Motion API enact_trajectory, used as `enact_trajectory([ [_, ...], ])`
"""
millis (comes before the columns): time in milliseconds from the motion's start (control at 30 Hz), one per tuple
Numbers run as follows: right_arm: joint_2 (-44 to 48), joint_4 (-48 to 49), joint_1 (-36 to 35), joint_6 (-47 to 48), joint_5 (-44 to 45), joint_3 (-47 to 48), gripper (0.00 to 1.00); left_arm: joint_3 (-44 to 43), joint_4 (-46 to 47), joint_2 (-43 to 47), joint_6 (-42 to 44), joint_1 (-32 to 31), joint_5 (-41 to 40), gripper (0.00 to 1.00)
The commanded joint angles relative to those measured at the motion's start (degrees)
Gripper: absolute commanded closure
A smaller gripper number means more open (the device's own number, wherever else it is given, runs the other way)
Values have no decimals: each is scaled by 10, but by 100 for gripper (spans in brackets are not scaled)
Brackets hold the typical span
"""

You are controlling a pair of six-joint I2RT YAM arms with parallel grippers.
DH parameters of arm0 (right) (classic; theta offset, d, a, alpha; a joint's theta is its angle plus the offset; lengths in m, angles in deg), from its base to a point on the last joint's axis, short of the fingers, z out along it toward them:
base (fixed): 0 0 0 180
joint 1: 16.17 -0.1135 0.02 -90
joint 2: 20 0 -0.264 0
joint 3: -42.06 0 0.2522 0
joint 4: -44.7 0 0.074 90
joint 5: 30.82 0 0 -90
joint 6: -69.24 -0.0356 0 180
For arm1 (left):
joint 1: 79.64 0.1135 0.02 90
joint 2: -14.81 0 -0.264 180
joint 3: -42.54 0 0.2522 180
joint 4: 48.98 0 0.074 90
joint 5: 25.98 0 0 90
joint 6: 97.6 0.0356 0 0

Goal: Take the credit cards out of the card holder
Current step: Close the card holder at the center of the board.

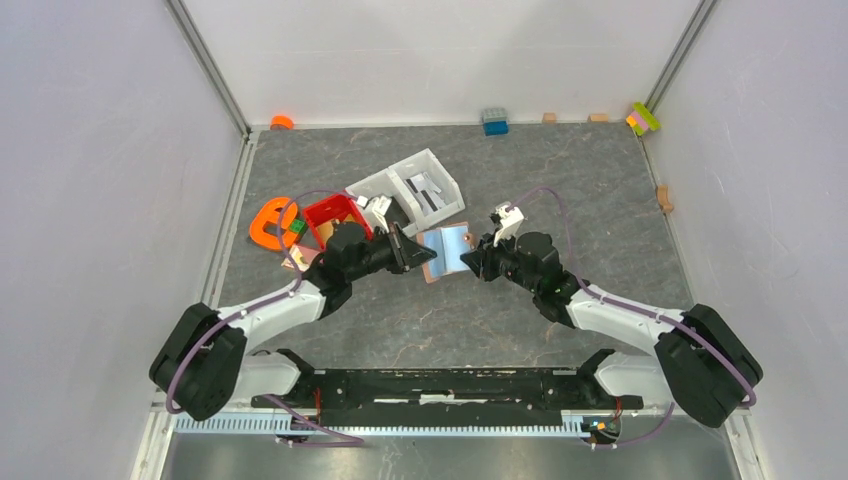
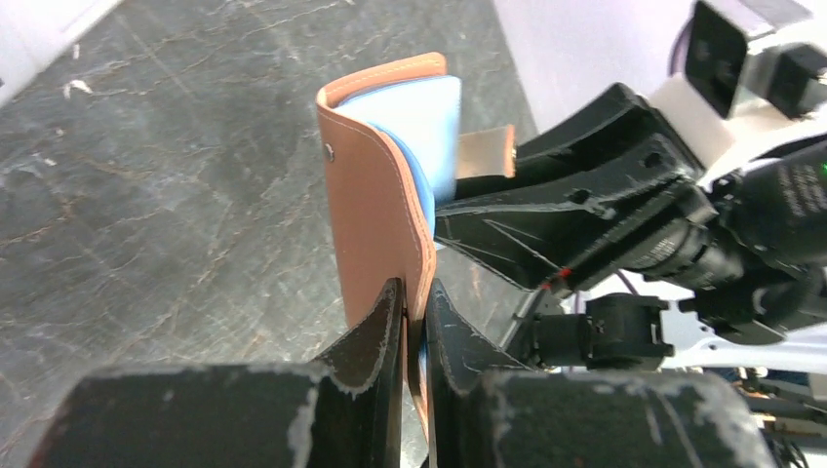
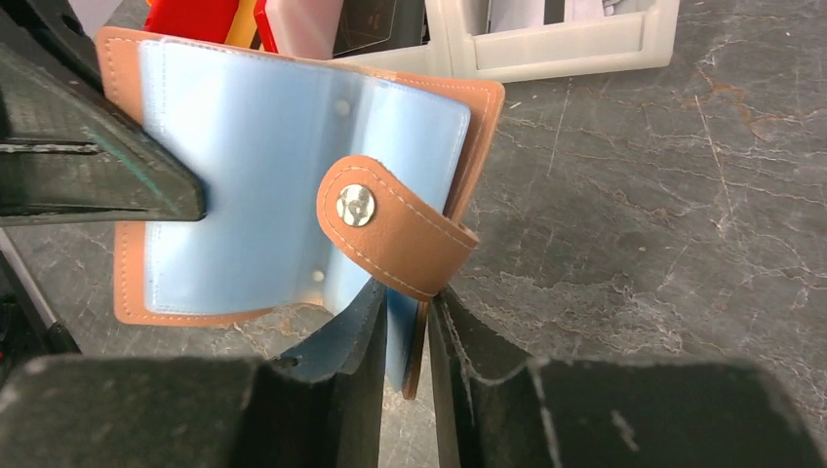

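Observation:
The tan-brown card holder (image 1: 447,250) hangs spread open above the table middle, between both arms. Its pale blue plastic sleeves (image 3: 244,166) face the right wrist camera, and the snap tab (image 3: 390,224) curls over the right cover. My left gripper (image 2: 414,302) is shut on the left cover's edge (image 2: 375,214). My right gripper (image 3: 405,302) stands slightly open around the right cover's lower edge, with a thin gap beside the leather. In the top view the left gripper (image 1: 425,255) and right gripper (image 1: 470,262) flank the holder. The credit cards cannot be told apart from the sleeves.
Behind the holder sit a white divided tray (image 1: 410,190) and a red bin (image 1: 335,215), with an orange ring-shaped piece (image 1: 268,225) to their left. A blue block (image 1: 494,121) and small wooden blocks (image 1: 549,117) line the back wall.

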Motion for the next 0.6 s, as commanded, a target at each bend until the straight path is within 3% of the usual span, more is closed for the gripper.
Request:
enact_trajectory([
  [0, 7, 11, -6, 5, 14, 14, 74, -47, -91, -25, 45, -5, -25, 98],
  [133, -2, 23, -6, 5, -14, 17, 82, -63, -97, -64, 44, -5, -10, 98],
  [367, -42, 62, -6, -10, -104, 23, 69, -103, -106, -166, 49, -5, 22, 98],
  [567, -126, 50, -6, -28, -134, 56, 68, -148, -108, -265, 49, -7, 67, 98],
])
